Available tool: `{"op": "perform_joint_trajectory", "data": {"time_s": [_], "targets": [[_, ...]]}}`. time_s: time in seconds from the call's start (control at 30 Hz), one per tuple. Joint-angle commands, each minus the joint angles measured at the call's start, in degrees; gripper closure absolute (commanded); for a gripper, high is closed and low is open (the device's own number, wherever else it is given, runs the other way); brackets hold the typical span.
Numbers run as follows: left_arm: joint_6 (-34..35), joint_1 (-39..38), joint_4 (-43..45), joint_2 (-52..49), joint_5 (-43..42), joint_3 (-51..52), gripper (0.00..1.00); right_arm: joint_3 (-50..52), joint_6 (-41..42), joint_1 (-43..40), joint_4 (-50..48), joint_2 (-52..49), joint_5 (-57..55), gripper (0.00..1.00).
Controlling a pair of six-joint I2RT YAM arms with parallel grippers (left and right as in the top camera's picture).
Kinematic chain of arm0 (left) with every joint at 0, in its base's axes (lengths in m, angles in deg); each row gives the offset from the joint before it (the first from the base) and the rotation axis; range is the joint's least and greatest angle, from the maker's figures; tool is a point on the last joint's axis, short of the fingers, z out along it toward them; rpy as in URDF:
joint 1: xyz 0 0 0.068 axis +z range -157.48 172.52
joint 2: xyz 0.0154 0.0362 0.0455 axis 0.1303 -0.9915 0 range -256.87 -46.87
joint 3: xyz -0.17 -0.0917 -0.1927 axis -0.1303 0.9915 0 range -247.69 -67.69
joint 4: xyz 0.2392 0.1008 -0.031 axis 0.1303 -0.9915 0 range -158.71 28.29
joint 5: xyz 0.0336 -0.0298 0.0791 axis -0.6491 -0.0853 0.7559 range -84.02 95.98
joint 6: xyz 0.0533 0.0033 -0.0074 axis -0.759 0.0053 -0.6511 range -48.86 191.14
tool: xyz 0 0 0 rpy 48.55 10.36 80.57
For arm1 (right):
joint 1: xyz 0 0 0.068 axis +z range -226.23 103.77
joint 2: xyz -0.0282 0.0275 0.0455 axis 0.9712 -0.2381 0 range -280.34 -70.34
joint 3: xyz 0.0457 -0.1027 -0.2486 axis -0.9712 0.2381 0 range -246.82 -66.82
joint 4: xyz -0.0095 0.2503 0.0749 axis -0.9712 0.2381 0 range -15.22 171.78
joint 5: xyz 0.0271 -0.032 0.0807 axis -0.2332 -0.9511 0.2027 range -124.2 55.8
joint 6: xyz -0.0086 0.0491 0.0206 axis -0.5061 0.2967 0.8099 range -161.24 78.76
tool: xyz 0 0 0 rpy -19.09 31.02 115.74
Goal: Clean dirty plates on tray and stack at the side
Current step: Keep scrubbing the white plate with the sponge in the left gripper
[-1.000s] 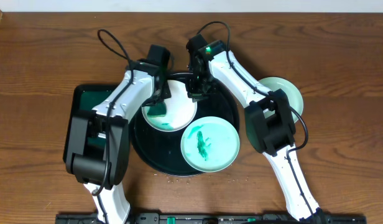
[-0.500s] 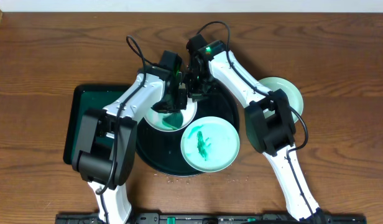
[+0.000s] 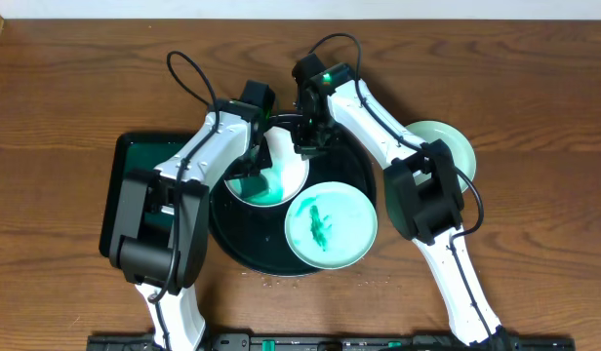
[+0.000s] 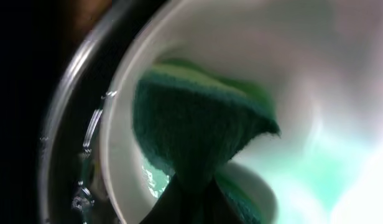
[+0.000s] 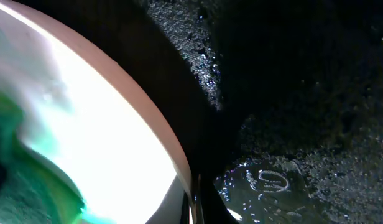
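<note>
Wiping looks to be the step in hand. Upper centre of the black tray (image 3: pixel 357 168): the left pincer (image 3: pixel 254 164) is clamped tight on a green cloth (image 4: pixel 198 124), pressed into the white plate (image 3: pixel 286 166). The right pincer (image 3: pixel 308 148) is fully closed, tips at that plate's rim; whether it grips the rim I cannot tell. The smeared mint plate (image 3: pixel 330 226) sits lower right on the tray, the second mint plate (image 3: pixel 447 146) on the table at right. The plates are probably light, rigid and slick, so take them by the rim.

White plate (image 4: pixel 291 56) blurred, cut off
</note>
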Motion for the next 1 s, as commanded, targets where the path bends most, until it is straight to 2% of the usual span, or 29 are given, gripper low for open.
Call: {"op": "perform_joint_trajectory", "data": {"time_s": [0.0,0.07,0.17,0.23,0.33,0.37,0.47,0.5,0.63,0.7,0.77,0.8,0.83,0.97], "targets": [[-17.55,-0.68,-2.34,-1.95,-23.78,0.55,0.93,2.19,-0.07,-1.42,-0.57,-2.89,-9.14,0.99],[-22.08,-0.68,-1.77,-1.95,-29.51,0.55,0.93,2.19,-0.04,-1.42,-0.57,-2.89,-9.07,0.99],[-22.03,-0.59,2.25,-1.95,-28.81,0.55,0.93,2.19,-0.2,-1.42,-0.52,-2.89,-8.94,0.99],[-21.59,-0.5,6.45,-1.95,-26.23,0.55,0.93,2.19,-0.24,-1.42,-0.48,-2.89,-8.94,0.99],[-21.55,-0.5,11.58,-1.95,-12.59,0.55,0.93,2.19,-0.5,-1.38,-0.48,-2.89,-8.92,0.99],[-20.26,-0.5,12.2,-1.95,-7.58,0.55,0.93,2.19,-0.61,-1.38,-0.48,-2.89,-8.92,0.99],[-5.44,-0.5,10.54,-1.95,16.15,0.55,0.92,2.19,-0.61,-1.38,-0.48,-2.89,-8.92,0.99],[-2.08,-0.5,9.2,-1.95,19.54,0.55,0.93,2.19,-0.63,-1.38,-0.5,-2.89,-8.92,0.99],[4.15,-0.81,2.89,-1.95,19.98,0.55,0.93,2.19,-0.63,-1.38,-0.52,-2.89,-8.92,0.99],[4.61,-1.05,-0.61,-1.95,16.22,0.55,0.93,2.19,-0.61,-1.38,-0.52,-2.89,-8.92,0.99],[3.26,-1.11,-3.04,-1.95,6.86,0.55,0.93,2.19,-0.61,-1.38,-0.57,-2.89,-8.92,0.99],[1.27,-1.11,-3.23,-1.95,2.12,0.55,0.93,2.19,-0.61,-1.38,-0.57,-2.89,-8.92,0.99],[-4.11,-1.11,-3.32,-1.95,-9.57,0.55,0.93,2.19,-0.63,-1.38,-0.55,-2.89,-8.92,0.99],[-14.01,-1.09,-1.64,-1.95,-28.41,0.55,0.93,2.19,-0.63,-1.38,-0.55,-2.89,-8.9,0.99]]}}
